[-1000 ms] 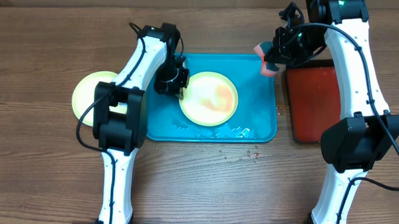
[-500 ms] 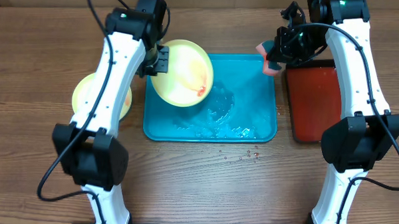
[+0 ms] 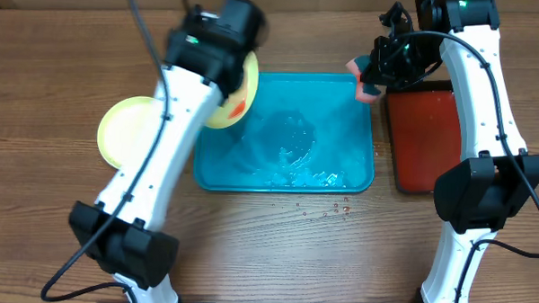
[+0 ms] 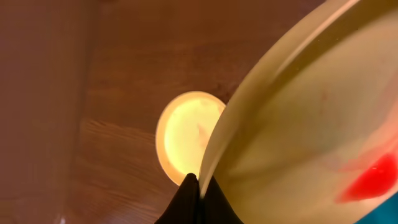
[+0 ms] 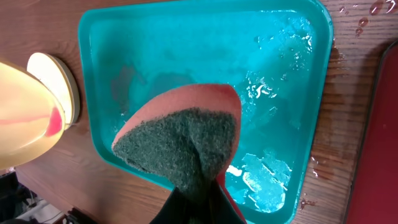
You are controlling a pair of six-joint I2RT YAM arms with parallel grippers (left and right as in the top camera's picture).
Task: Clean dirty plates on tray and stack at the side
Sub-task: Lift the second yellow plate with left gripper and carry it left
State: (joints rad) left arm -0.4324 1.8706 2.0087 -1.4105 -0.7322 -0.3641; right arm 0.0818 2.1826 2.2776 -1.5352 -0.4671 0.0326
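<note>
Overhead, left arm (image 3: 176, 121) overlaps plate (image 3: 239, 104), sponge (image 3: 363, 82) over tray (image 3: 347, 127), red tray (image 3: 423, 143) beside.

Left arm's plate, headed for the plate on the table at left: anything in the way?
Nothing visible. The held plate hangs tilted over the tray's left edge, with only bare table between it and the side plate. The left arm hides part of that plate overhead.

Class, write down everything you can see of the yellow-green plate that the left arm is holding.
The plate is round, pale yellow-green, plastic-looking, with a shallow raised rim. A red smear marks its face, so it is not yet clean. The left tool pinches its rim, holding it steeply tilted in the air over the left edge of the tray. Nothing else touches it.
</note>
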